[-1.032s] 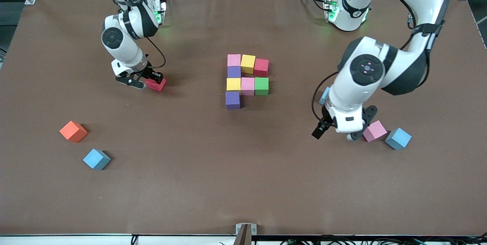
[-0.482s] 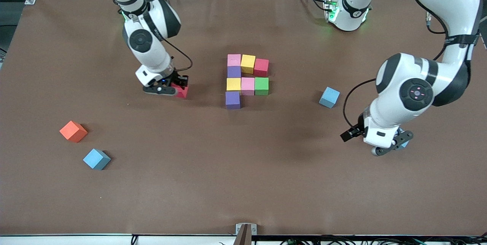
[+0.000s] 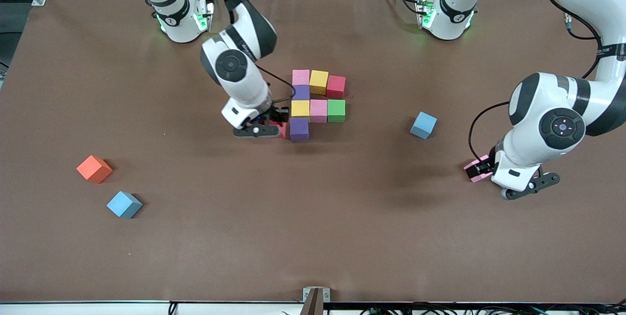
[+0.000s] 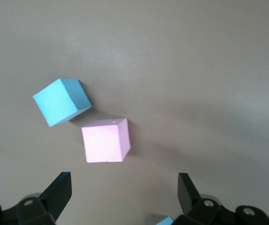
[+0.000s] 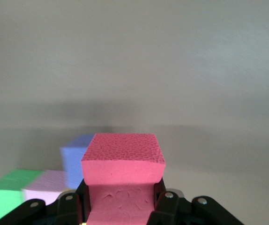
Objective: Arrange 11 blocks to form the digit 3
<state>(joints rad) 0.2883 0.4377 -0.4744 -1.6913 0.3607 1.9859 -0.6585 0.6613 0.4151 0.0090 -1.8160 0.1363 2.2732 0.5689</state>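
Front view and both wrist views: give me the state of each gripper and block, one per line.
right gripper: shut on red block, beside the partial figure.
left gripper: open, over the loose pink block.
Partial figure: eight touching blocks on the table.
Loose pink block: untouched on the table.
Three light blue blocks: loose.
Orange block: loose.

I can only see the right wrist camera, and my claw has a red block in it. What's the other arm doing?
Observer: The left gripper hangs open close to a small pink foam cube at the left arm's end of the table.
Operator: How many blocks are in the shape already?
Observer: Eight touching foam cubes in the middle of the table.
Operator: Any loose ones at my arm's end?
Observer: Yes, a small orange foam cube and a light blue foam cube, both nearer the front camera than the shape.
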